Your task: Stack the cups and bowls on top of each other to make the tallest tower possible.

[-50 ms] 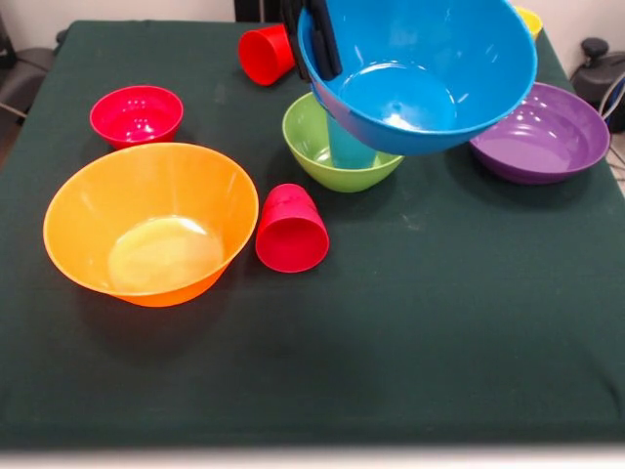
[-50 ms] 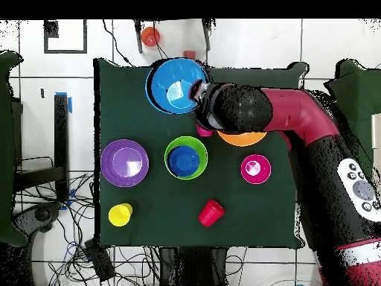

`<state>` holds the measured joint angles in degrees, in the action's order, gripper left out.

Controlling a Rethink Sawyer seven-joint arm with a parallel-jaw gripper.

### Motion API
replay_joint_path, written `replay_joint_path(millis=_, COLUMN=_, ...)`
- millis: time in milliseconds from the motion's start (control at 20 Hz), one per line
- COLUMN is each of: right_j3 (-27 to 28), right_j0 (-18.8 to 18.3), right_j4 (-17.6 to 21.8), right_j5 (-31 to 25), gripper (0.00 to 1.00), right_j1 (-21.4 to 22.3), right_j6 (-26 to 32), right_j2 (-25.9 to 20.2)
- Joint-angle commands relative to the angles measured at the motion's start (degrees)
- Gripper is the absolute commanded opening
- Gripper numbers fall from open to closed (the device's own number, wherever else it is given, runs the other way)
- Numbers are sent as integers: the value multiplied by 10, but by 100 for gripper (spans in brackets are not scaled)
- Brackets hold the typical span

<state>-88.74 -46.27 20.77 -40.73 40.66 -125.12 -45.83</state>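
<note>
I've got the medium blue bowl (image 1: 420, 68) in the air, gripper (image 1: 317, 39) pinched closed on its rim, one black finger inside the wall and one outside, both in sight. The bowl hangs tilted, mouth towards the front camera, above and in front of the green bowl (image 1: 322, 147). The green bowl sits on the table (image 1: 439, 342) with something blue inside it; front view reads it as a light blue cup (image 1: 347, 147), overhead shows a small dark blue bowl stacked on it. That's the tower so far. Relative to the green bowl in the front view: purple bowl (image 1: 552, 132) to the right, red cup on its side (image 1: 291, 230) just in front-left, big orange bowl (image 1: 146, 223) further left, small red bowl (image 1: 137, 114) beyond that, second red cup (image 1: 266, 53) behind, and a yellow cup (image 1: 530, 20) peeking out behind the blue bowl. Risks: a rim-only pinch on a glossy tilted bowl could slip or swing. If I release it tilted onto the green bowl, it could catch on the insert, slide off and knock the purple bowl or the tipped red cup. Needs levelling and centring first.
</note>
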Motion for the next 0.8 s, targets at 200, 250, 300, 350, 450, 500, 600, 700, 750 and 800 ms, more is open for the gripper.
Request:
replay_joint_path(millis=200, right_j3=-45, right_j0=6, right_j4=21, right_j5=-35, gripper=0, right_j1=30, right_j6=55, right_j2=27)
replay_joint_path(millis=250, right_j3=-47, right_j0=5, right_j4=14, right_j5=-45, gripper=0, right_j1=37, right_j6=56, right_j2=24)
replay_joint_path(millis=300, right_j3=-51, right_j0=3, right_j4=10, right_j5=-48, gripper=0, right_j1=44, right_j6=58, right_j2=20)
replay_joint_path(millis=350, right_j3=-55, right_j0=0, right_j4=6, right_j5=-51, gripper=0, right_j1=50, right_j6=60, right_j2=16)
replay_joint_path(millis=450, right_j3=-55, right_j0=-4, right_j4=-7, right_j5=-68, gripper=0, right_j1=66, right_j6=61, right_j2=11)
replay_joint_path(millis=500, right_j3=-47, right_j0=-2, right_j4=-6, right_j5=-73, gripper=0, right_j1=68, right_j6=65, right_j2=12)
replay_joint_path(millis=600, right_j3=-45, right_j0=2, right_j4=-7, right_j5=-76, gripper=0, right_j1=71, right_j6=63, right_j2=14)
replay_joint_path(millis=700, right_j3=-49, right_j0=4, right_j4=-6, right_j5=-72, gripper=0, right_j1=71, right_j6=59, right_j2=16)
replay_joint_path(millis=750, right_j3=-49, right_j0=5, right_j4=-6, right_j5=-72, gripper=0, right_j1=71, right_j6=59, right_j2=16)
replay_joint_path(millis=800, right_j3=-47, right_j0=6, right_j4=-6, right_j5=-72, gripper=0, right_j1=70, right_j6=59, right_j2=17)
